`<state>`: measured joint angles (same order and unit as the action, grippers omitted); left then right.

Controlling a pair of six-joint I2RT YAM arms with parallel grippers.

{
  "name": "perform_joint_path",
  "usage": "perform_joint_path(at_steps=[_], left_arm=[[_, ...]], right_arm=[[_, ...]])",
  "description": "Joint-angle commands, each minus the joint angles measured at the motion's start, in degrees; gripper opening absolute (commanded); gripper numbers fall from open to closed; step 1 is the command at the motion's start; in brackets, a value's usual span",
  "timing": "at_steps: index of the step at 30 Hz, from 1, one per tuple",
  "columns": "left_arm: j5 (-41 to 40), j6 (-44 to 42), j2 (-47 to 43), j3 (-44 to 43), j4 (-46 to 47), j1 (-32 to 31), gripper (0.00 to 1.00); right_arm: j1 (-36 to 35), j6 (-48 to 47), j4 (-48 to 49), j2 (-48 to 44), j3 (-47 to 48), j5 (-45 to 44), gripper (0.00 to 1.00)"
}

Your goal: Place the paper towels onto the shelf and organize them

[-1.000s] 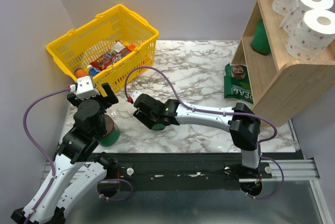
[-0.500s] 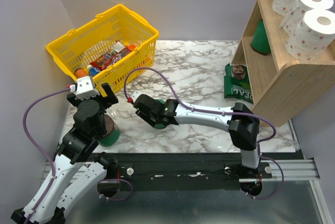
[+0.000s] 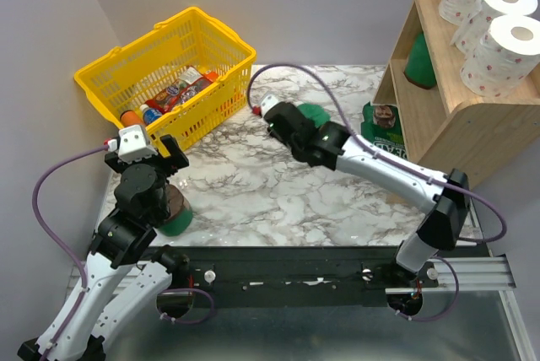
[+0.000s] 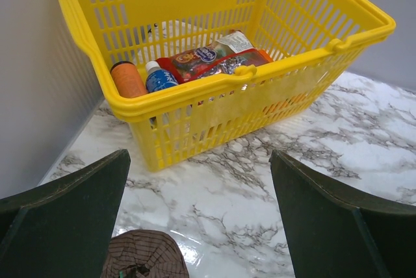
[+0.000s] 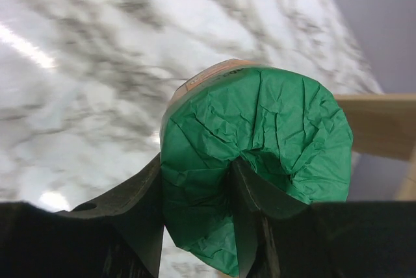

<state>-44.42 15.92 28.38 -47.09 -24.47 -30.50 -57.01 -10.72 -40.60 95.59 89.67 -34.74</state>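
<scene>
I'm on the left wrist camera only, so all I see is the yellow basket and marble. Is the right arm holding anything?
Observer: Yes, the right end effector is shut on a green roll.
Operator: What's on the shelf?
Observer: Three white rolls sit on top of the shelf, and a second green roll is on the tier below.
Operator: What's that brown disc under my fingers?
Observer: It's the end of a third green roll, brown end up, below the open left end effector.
</scene>
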Motion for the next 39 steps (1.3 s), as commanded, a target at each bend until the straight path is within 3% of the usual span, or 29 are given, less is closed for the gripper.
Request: perform_joint_path(at_steps=[1, 8, 18, 39], left_arm=[[-0.3, 0.7, -1.0, 0.5, 1.5, -0.2, 0.99], [0.5, 0.8, -1.7, 0.7, 2.0, -0.2, 0.99], [1.2, 0.9, -1.6, 0.8, 2.1, -0.2, 0.99], [1.2, 0.8, -1.0, 0.7, 2.1, -0.2, 0.99]], right_arm=[[6.1, -9.8, -2.6, -5.3, 4.7, -12.5, 0.36], [15.7, -15.6, -2.3, -6.9, 8.9, -15.5, 0.37], [24.9, -16.9, -0.6, -6.5, 7.1, -15.0, 0.37], [31.9, -12.8, -0.6, -7.5, 2.6, -15.0, 0.44]])
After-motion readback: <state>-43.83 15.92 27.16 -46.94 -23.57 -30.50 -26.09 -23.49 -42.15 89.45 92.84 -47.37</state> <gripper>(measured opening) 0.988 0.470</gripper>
